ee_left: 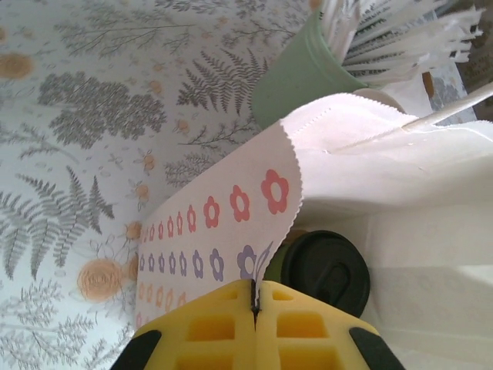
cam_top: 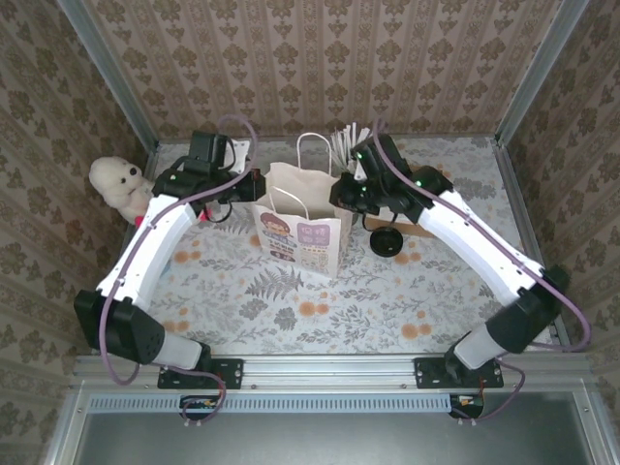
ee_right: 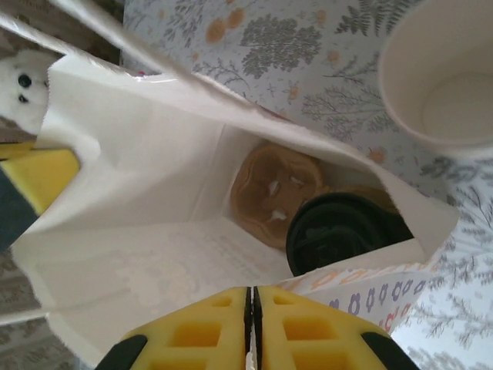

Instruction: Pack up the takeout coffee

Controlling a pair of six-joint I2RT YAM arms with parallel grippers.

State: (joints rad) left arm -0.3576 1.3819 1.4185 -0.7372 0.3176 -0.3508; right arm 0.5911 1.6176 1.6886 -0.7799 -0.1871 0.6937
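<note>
**Florals, Ferns and Yellow**

The paper bag is white, edged with rows of red and purple flowers. The takeout coffee is olive-green under a black lid. The tabletop is pale, printed with grey ferns and orange blooms. The walls wear beige-and-brown damask. The left end effector and right end effector are yellow. The plush toy is cream.

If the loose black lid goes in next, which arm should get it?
Probably the right. The loose black lid lies near the right gripper, on its side of the paper bag; the left gripper pinches the opposite rim.
</note>
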